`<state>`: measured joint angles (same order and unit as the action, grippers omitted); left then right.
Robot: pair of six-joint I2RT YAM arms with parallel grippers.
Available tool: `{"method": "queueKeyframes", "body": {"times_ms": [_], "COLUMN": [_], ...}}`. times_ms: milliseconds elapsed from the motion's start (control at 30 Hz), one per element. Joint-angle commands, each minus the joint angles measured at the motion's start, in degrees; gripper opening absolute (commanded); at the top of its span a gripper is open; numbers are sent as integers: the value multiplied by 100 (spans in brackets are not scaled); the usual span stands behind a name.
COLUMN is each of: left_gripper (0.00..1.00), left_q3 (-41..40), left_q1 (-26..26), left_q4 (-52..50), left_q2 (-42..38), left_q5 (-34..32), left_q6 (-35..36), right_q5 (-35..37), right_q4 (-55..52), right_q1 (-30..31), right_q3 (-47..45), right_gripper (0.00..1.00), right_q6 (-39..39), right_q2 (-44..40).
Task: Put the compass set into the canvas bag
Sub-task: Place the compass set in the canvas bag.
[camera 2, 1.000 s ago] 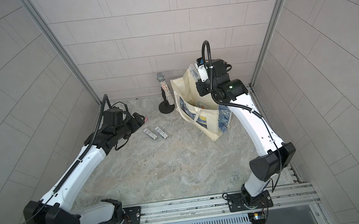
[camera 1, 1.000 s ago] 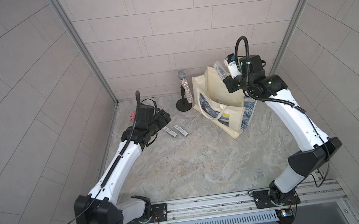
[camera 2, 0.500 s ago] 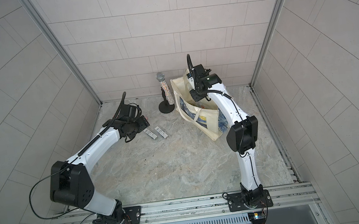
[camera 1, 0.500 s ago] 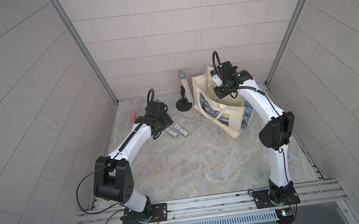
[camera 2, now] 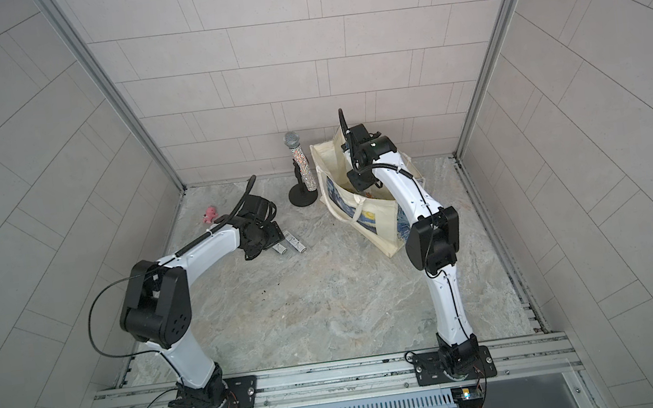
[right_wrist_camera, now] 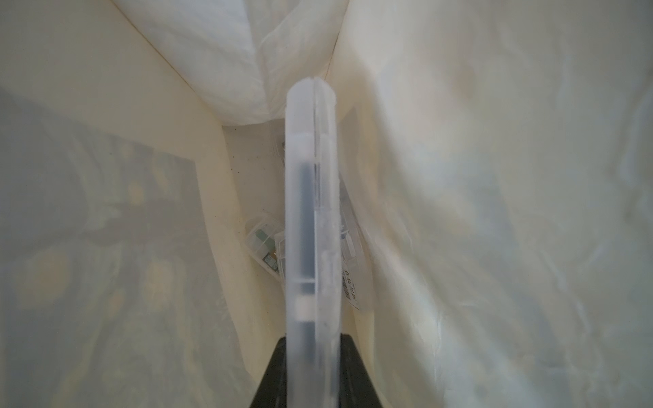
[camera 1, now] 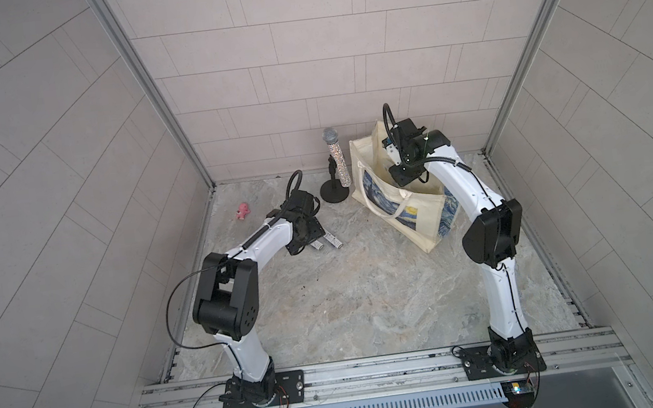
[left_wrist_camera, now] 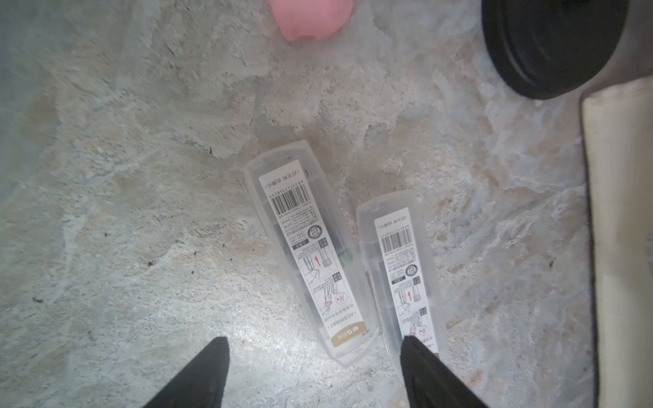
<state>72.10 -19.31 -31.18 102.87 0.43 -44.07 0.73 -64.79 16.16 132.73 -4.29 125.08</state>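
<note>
Two clear compass set cases (left_wrist_camera: 311, 247) (left_wrist_camera: 403, 279) lie side by side on the stone floor, labels up. My left gripper (left_wrist_camera: 314, 346) hangs open just above their near ends; one fingertip (left_wrist_camera: 424, 364) overlaps the end of the second case. Both top views show these cases (camera 1: 331, 242) (camera 2: 293, 242) beside the left wrist. My right gripper (right_wrist_camera: 312, 339) is shut on a third compass set case (right_wrist_camera: 312, 212), held edge-on inside the canvas bag (camera 1: 423, 219) (camera 2: 377, 224). More clear cases (right_wrist_camera: 265, 247) lie at the bag's bottom.
A glittery microphone (camera 1: 334, 158) on a black round stand (left_wrist_camera: 551, 42) stands between the cases and the bag. A small pink toy (camera 1: 243, 211) lies near the left wall. The bag's cream edge (left_wrist_camera: 618, 212) is close to the floor cases.
My right gripper has gone down from above the bag's mouth into the bag with its case. My left wrist has dropped closer over the two floor cases.
</note>
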Motion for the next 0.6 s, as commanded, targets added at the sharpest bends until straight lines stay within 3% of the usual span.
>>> {"method": "queueKeyframes", "body": {"times_ms": [0,167,567], "left_gripper": [80,79,84], "left_q3": [118,76,326], "left_q1": [-5,9,21], "left_q4": [-17,107,-63], "left_q2": [207,337,570], "left_q5": [-75,-43,-403], "left_q6": [-62,-110,-84], "right_q5": [85,93,121], "right_q4": [-122,-102,-90], "right_q1": [-8,-16,-26], "right_q3": [30,32,241], "right_gripper": [16,16,48], "right_q6": [15,10,59], "right_q2": [80,154,-209]}}
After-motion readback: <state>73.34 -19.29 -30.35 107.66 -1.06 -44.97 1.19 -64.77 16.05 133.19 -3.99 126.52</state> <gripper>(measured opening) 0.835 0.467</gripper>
